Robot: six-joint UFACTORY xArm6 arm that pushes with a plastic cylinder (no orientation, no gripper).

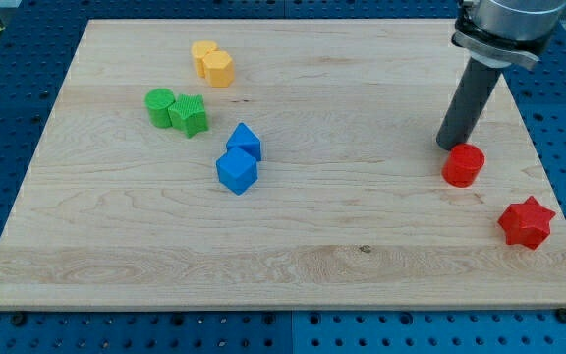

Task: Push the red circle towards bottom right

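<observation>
The red circle [463, 165] sits on the wooden board [362, 236] at the view's right. My tip [449, 147] rests on the board just above and slightly left of the red circle, touching or nearly touching its upper left edge. A red star [526, 222] lies below and to the right of the circle, near the board's right edge.
Two blue blocks [239, 158] sit together left of centre. A green circle [160, 105] and a green star [190, 115] touch at the upper left. Two yellow blocks [212, 63] sit together near the top. A blue perforated table [18, 39] surrounds the board.
</observation>
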